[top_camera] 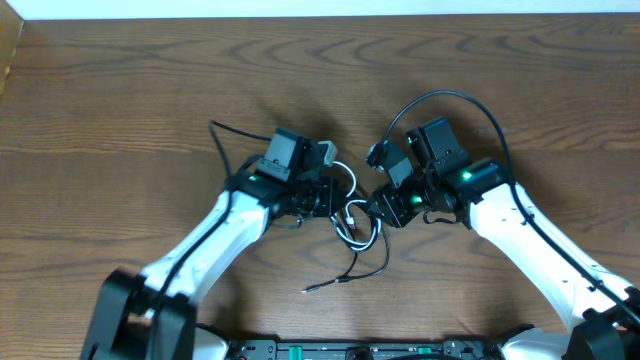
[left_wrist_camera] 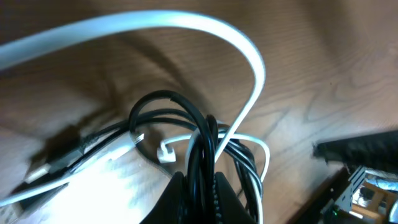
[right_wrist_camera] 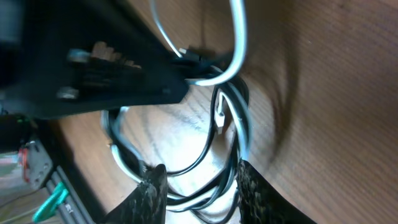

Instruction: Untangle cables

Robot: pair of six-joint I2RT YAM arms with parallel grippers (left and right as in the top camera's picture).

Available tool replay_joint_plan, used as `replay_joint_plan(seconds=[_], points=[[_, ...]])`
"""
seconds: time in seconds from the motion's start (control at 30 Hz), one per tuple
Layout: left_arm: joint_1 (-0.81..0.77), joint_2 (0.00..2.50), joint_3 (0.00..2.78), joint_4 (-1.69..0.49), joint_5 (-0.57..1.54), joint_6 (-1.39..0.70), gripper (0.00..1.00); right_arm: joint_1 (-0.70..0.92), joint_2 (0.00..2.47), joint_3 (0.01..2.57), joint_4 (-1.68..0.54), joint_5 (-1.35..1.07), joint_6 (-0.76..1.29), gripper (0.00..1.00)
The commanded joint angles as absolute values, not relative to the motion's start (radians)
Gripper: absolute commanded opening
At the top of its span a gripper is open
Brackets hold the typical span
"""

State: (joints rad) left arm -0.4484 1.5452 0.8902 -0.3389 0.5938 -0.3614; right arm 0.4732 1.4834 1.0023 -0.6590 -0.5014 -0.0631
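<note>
Table: dark brown wood grain, wavy figure, filling nearly the whole overhead view; soft sheen in wrist views. White strip along far edge. Tan corner at far left edge. Lighting even, diffuse.

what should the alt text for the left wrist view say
Loops of black cable bunch into the shut jaws of the left gripper at bottom centre. A white cable arcs across the top and drops into the same tangle. The wooden table lies behind.
</note>
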Motion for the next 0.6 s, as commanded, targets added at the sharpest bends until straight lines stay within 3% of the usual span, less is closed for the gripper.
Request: replay_joint_plan(seconds=[0.0, 0.4, 0.57], points=[[-0.456, 1.603, 0.887, -0.272, 0.667, -0.352, 0.07, 0.473, 1.464, 0.963, -0.611, -0.493, -0.101, 0.33], [-0.456, 1.710, 0.887, -0.196, 0.670, -0.317, 0.07, 0.473, 1.464, 0.764, -0.300, -0.367, -0.103, 0.33], [-0.456, 1.711, 0.887, -0.196, 0.669, -0.307, 0.08, 0.473, 1.464, 0.681, -0.177, -0.348, -0.102, 0.40]])
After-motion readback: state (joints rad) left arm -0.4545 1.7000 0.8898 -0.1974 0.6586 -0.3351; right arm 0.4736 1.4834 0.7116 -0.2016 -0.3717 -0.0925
